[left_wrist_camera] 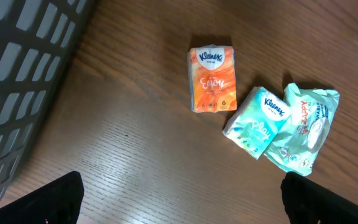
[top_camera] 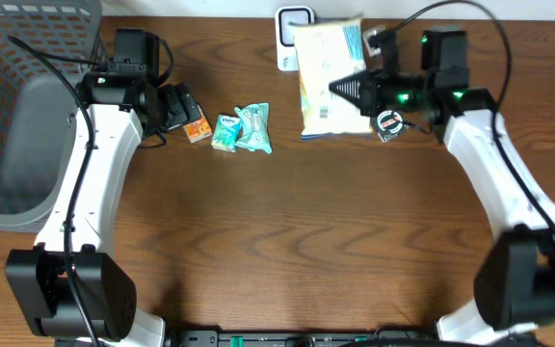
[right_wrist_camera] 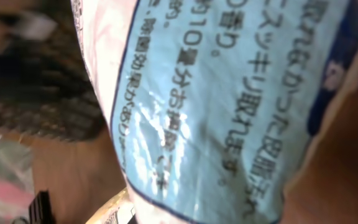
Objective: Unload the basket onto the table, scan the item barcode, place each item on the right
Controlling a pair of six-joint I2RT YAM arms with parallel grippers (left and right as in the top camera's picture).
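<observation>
My right arm stretches to the far side of the tabletop (top_camera: 306,241), where my right claw (top_camera: 347,89) is clenched against the one large pale plastic package with blue label (top_camera: 324,53); whether it pinches the film I cannot tell. My left arm is bent, my left claw (top_camera: 181,108) released near three small packs: one orange tissue pack (left_wrist_camera: 213,78), one teal tissue pack (left_wrist_camera: 258,121), one teal wipes pouch (left_wrist_camera: 306,127).

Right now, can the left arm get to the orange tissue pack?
Probably yes. The left gripper hangs open near the orange tissue pack, which lies flat on the table, apart from the teal packs, nothing covering it. The basket sits off to the side.
</observation>
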